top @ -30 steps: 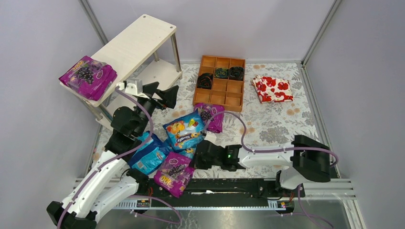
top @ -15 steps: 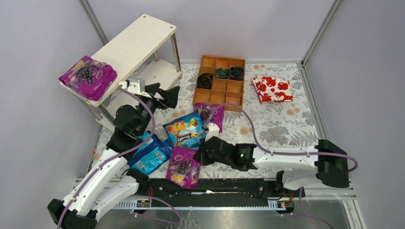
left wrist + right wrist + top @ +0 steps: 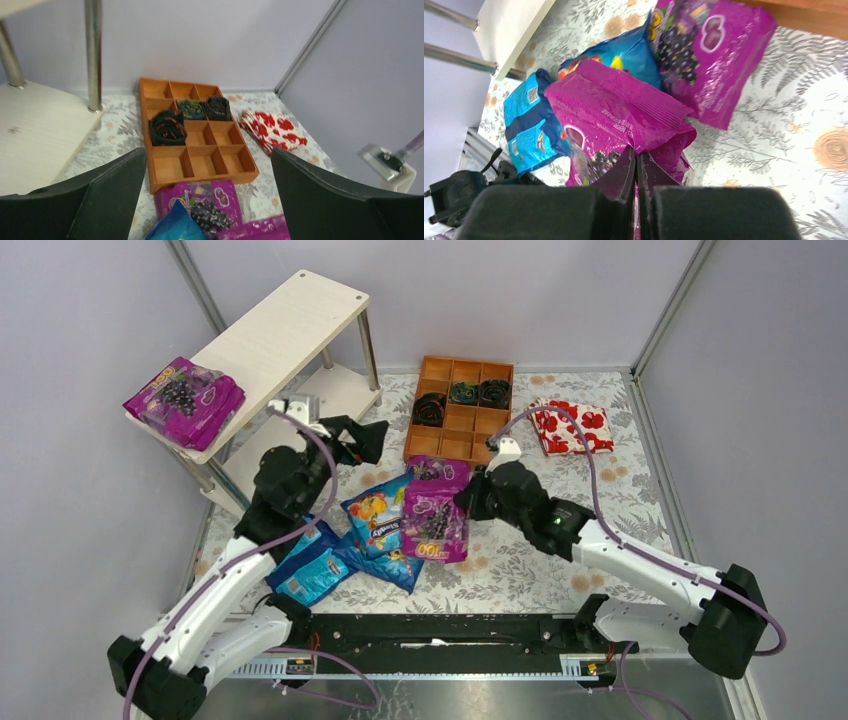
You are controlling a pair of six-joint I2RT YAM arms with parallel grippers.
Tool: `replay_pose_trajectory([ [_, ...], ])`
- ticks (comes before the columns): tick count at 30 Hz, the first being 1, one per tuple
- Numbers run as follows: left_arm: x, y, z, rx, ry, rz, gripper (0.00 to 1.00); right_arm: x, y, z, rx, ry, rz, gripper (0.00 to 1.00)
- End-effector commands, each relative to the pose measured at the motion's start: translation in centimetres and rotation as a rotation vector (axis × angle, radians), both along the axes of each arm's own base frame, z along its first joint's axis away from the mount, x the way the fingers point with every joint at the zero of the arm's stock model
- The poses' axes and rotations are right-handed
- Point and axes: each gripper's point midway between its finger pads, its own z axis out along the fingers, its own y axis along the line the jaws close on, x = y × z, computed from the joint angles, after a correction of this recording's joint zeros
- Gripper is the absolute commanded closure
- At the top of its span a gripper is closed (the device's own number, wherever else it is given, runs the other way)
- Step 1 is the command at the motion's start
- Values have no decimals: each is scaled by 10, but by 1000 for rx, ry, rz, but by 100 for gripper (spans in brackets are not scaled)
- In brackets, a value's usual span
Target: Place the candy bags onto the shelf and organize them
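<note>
While the right gripper (image 3: 636, 172) pinches the purple bag (image 3: 624, 107) by its side, the left gripper (image 3: 207, 175) gapes empty. Light, floppy and slippery, the bag seems safest held there.

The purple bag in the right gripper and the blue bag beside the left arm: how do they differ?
Colour: the purple bag is magenta with dark grapes; the blue bag is blue. State: the purple bag is pinched at one edge by the shut right gripper; the blue bag lies loose, ungripped. Both are glossy packs, neither on the shelf yet.
</note>
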Motion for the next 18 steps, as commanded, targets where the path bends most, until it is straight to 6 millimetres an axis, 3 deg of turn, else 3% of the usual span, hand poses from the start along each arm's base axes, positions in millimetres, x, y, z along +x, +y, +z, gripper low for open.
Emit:
replay_pose_trajectory([
  [1, 8, -30, 0, -24, 81, -114, 1, 33, -9, 53, 107, -122, -36, 100],
  [9, 11, -72, -40, -74, 266, -286, 1, 77, -41, 53, 284, -43, -235, 100],
  [18, 10, -107, -80, -70, 479, -440, 1, 103, -74, 11, 402, 138, -466, 100],
])
